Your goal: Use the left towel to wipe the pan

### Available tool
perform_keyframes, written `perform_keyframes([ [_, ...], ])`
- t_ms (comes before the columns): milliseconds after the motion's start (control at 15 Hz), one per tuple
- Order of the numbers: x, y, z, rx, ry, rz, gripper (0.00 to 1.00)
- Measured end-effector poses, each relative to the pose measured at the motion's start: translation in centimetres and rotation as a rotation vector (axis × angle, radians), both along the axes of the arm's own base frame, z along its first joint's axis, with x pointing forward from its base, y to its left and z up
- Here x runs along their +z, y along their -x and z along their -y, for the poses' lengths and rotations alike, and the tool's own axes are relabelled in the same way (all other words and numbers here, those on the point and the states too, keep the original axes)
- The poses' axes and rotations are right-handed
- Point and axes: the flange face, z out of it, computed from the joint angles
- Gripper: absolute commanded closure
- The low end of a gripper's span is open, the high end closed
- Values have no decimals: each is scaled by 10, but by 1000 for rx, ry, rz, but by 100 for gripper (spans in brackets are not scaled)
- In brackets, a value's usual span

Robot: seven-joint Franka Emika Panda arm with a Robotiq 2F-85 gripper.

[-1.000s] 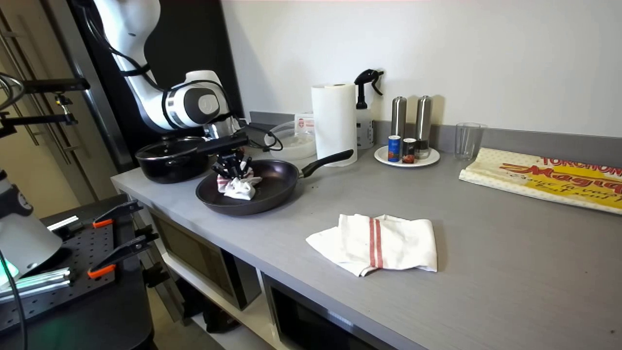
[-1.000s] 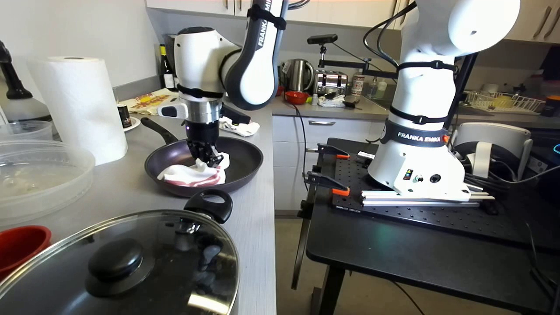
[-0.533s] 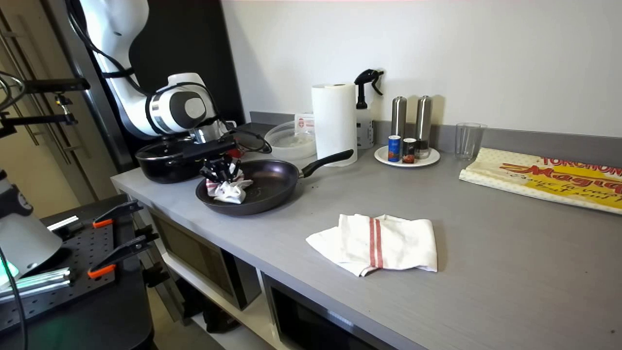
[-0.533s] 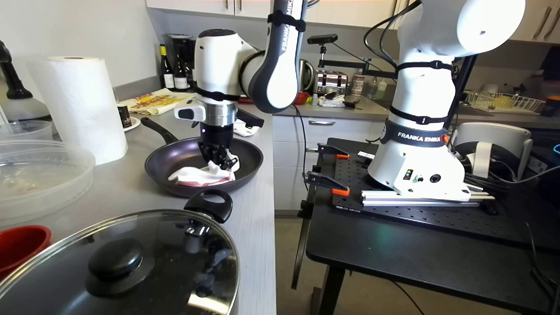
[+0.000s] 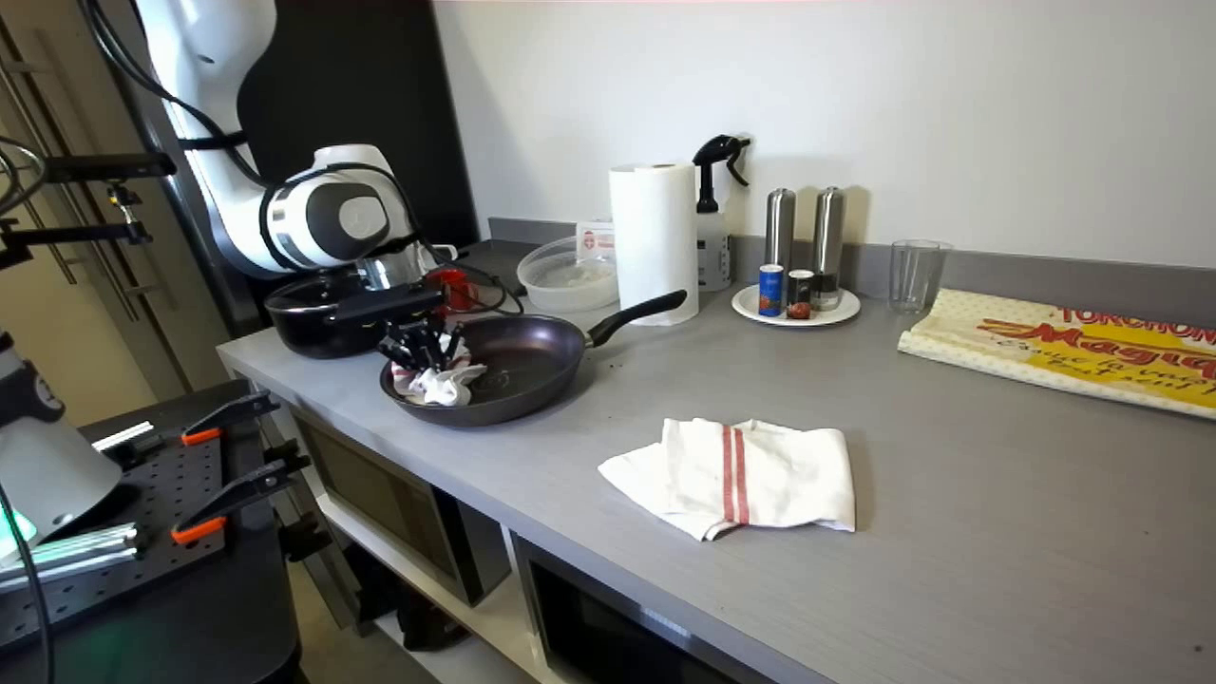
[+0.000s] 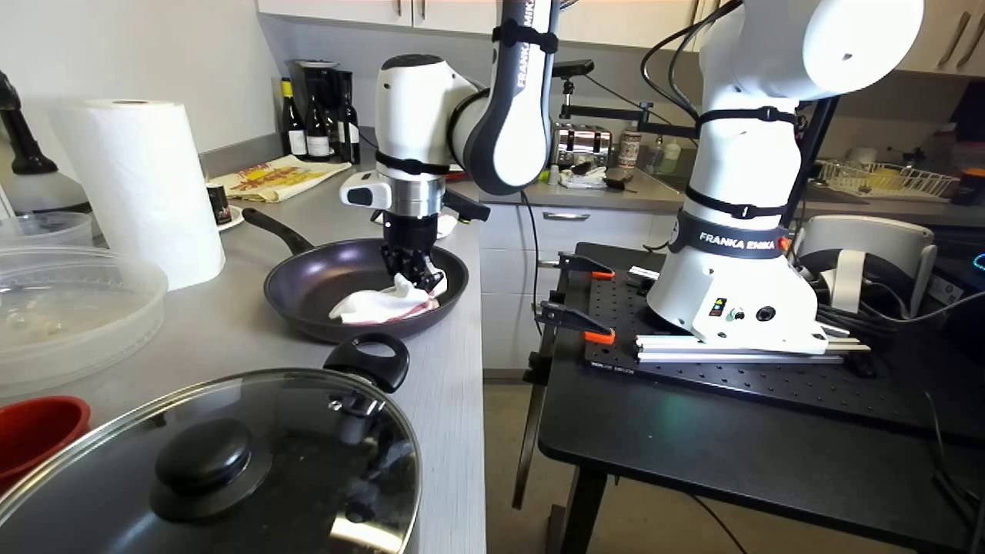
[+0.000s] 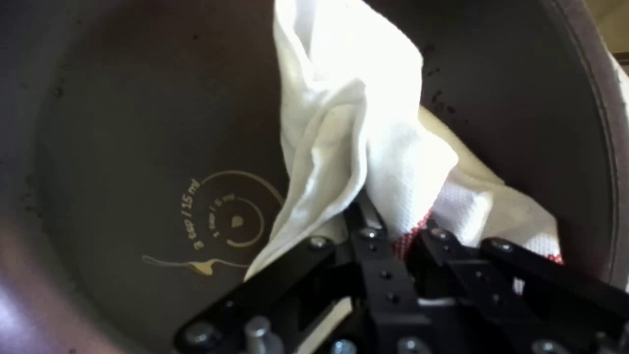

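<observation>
The hand pinches a white towel between its black fingers, so it is held tight and bunched up. A bit of red stripe shows on it. The towel is down in the dark frying pan, on the side across from the pan's long black handle. In the wrist view, rings with tiny words are printed on the pan's floor, just beside the towel. Small dark specks show in the pan too.

The pan sits on the gray tabletop, near a black pot with a see-through lid. A second towel, white with two red stripes, lies folded, apart from the pan.

In an exterior view, a roll of paper towels stands behind the pan's handle, close to a spray bottle with a black top. To the right is a white plate with two tall silver grinders and two little cans on it, one blue and one dark. A clear glass stands near a yellow cloth with big red letters. A red bowl is just beside the pot.
</observation>
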Motion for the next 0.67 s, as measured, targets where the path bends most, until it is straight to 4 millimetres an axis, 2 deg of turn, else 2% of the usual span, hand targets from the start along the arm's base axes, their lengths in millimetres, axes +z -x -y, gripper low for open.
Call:
perform_keyframes([
  [267,0,3,22,-60,-6,-3,97],
  [667,0,-2,50,-138,-17,36,97],
])
